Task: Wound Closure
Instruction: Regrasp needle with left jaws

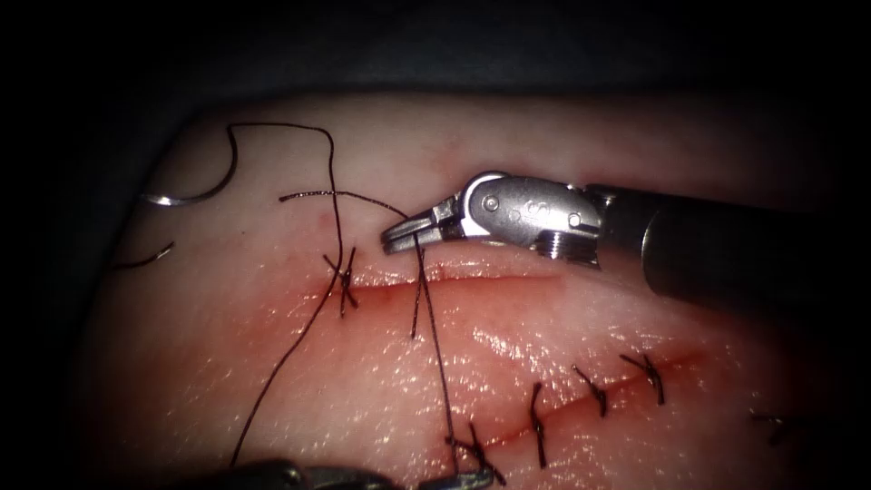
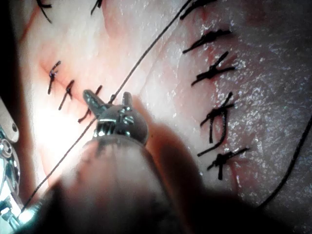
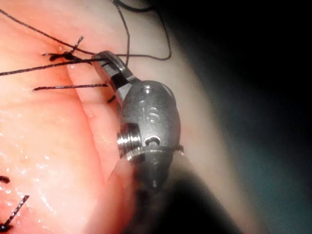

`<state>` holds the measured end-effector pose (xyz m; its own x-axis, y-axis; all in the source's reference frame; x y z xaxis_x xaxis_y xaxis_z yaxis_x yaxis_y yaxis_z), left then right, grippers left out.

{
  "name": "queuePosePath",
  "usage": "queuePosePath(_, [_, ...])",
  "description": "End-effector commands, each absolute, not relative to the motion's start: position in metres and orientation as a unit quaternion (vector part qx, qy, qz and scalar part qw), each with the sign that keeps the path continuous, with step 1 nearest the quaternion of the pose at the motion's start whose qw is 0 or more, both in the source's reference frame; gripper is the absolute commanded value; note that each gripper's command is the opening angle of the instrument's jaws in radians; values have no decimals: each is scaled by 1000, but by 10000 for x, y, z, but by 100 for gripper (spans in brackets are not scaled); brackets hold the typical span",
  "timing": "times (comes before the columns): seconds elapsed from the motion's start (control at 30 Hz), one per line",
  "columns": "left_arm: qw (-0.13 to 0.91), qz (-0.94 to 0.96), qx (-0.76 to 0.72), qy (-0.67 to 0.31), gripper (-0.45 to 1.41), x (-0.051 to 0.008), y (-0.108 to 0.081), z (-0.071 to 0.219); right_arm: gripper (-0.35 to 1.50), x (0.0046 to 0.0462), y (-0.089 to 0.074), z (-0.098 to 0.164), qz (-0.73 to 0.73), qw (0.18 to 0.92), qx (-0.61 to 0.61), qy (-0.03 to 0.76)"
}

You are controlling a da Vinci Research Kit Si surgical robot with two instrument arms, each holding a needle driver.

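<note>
A: Pale tissue (image 1: 544, 363) fills the endoscope view; what of the needle (image 1: 195, 189)?
B: Lying free at far left, outside the tissue. Right tool (image 1: 399, 238) pinches the thread (image 1: 434, 336) above the cut (image 1: 454, 279).

A: Left wrist view?
B: Left tool (image 2: 108, 100), jaws spread wide, holds nothing; thread crosses between them, stitches (image 2: 214, 73) beside.

A: Right wrist view?
B: Jaws clamped on thread by a knot (image 3: 62, 56).
</note>
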<state>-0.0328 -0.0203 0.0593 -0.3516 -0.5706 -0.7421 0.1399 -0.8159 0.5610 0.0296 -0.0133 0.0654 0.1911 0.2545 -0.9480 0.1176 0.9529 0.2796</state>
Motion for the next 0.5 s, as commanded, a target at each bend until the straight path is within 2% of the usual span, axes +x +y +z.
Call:
queuePosePath(0.03, [225, -795, 524, -206, 26, -335, -199, 599, -35, 307, -127, 654, 44, 757, 145, 636])
queuePosePath(0.23, [230, -791, 530, -202, 17, -334, -201, 596, -35, 307, -129, 652, 43, 757, 146, 636])
queuePosePath(0.3, [231, -789, 532, -201, -4, -332, -201, 595, -35, 307, -129, 652, 43, 757, 146, 636])
queuePosePath(0.33, [231, -789, 532, -201, -45, -332, -200, 594, -35, 307, -130, 652, 42, 757, 145, 636])
queuePosePath(0.5, [229, -798, 537, -149, -45, -320, -181, 585, -35, 307, -135, 650, 40, 757, 145, 636])
